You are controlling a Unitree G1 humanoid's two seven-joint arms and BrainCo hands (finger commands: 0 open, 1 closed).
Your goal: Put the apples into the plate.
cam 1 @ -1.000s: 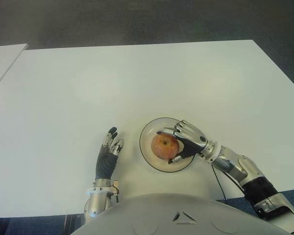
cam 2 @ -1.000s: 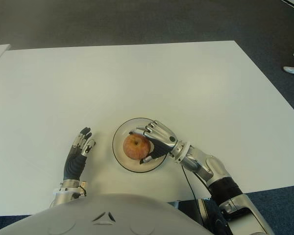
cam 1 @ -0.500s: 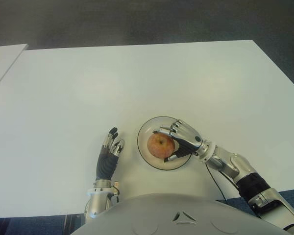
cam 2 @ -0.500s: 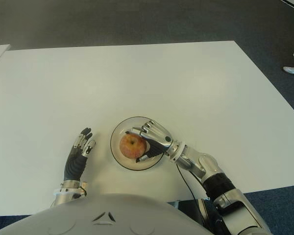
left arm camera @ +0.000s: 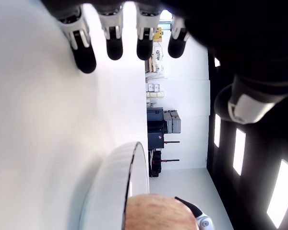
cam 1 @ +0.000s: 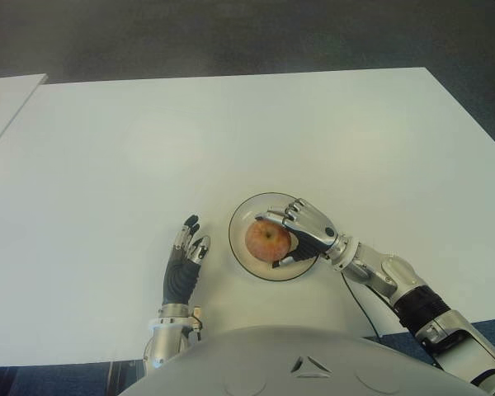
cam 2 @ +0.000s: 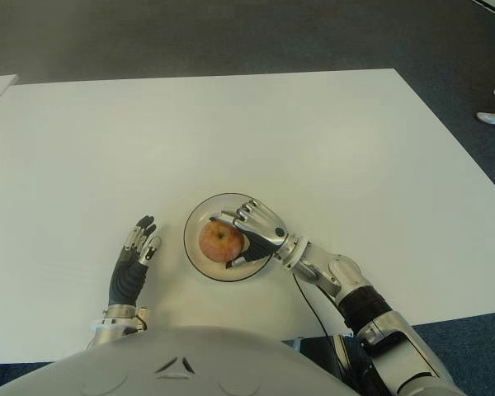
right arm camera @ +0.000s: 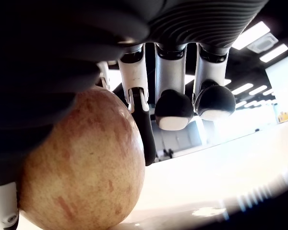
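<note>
One apple in view: a round red-and-yellow apple sat inside the white round plate, near the robot's edge of the white table.
Right hand: the silver right hand was cupped against the apple's right side, fingers curled over its top and the thumb low beside it; in the right wrist view the apple pressed against the palm, so the grasp was judged not yet let go.
Left hand: the left hand showed to the left of the plate, fingers straight and relaxed, holding nothing; its wrist view showed the plate's rim and the apple farther off.
Done: the apple had reached the plate.
Left to do: freeing the fingers and drawing the right hand clear, as a judgement.
Other apples: none showed anywhere on the table, though the task speaks of more than one.
</note>
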